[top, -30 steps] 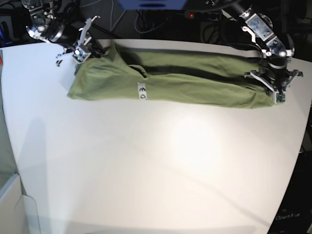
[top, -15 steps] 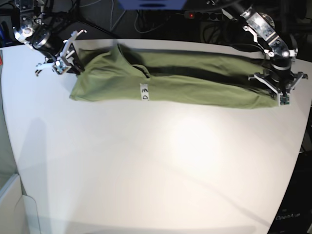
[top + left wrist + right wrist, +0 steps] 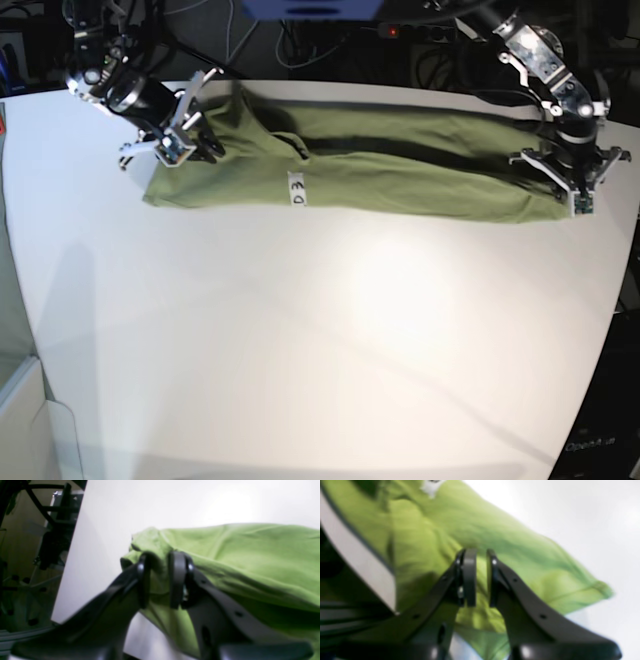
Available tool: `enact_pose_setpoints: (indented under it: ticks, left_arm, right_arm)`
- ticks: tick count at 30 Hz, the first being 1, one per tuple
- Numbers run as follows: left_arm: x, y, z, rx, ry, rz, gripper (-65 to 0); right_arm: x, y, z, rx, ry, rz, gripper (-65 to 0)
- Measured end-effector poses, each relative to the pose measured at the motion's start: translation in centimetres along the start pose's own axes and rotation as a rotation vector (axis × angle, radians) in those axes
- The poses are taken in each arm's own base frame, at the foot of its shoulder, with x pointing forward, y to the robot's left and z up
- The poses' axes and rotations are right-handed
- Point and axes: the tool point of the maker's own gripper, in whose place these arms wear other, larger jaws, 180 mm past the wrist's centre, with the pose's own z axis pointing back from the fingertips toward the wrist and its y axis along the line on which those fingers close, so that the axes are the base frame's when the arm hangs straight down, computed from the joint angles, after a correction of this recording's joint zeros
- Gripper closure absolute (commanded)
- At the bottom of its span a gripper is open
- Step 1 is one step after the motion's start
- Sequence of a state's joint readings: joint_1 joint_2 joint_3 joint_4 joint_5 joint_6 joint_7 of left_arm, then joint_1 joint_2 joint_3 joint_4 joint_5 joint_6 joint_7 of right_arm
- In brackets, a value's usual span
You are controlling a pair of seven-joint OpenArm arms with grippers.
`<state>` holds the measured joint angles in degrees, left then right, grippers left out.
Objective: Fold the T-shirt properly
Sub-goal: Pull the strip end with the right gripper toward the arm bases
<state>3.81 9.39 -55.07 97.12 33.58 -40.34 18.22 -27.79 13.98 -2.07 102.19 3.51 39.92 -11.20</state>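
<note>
Olive T-shirt lies stretched in a long band across the far side of the white desk, its white label facing up. Left gripper pinches bunched cloth at one end; right gripper is empty over fabric at the other.

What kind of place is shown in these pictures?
Probably a robotics lab or test bench: a bare white table, loose cables and a power strip behind it, and only a T-shirt laid out for two arms.
</note>
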Motion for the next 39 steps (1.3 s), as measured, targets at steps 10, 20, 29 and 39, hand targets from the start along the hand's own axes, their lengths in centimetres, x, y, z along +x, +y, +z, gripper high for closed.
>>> enact_pose_setpoints:
  ticks: [10,20,29,39]
  left_arm:
    - [0.1,-0.1,0.0,-0.003,-0.001,-0.001,-12.0]
    - [0.1,-0.1,-0.1,-0.002,-0.002,0.001,-12.0]
    - [0.1,-0.1,-0.1,-0.002,-0.002,0.001,-12.0]
    - [0.0,0.0,-0.1,-0.001,0.0,0.001,-12.0]
  right_arm:
    - [-1.1,4.1,-1.7,0.099,0.014,-0.058,-6.2]
    - [-2.8,6.8,-1.2,0.164,0.055,-0.079,-6.2]
    - [-0.9,3.3,0.3,0.108,0.029,0.034,-6.2]
    - [-3.9,-1.8,-1.1,0.015,0.096,-0.021,-6.2]
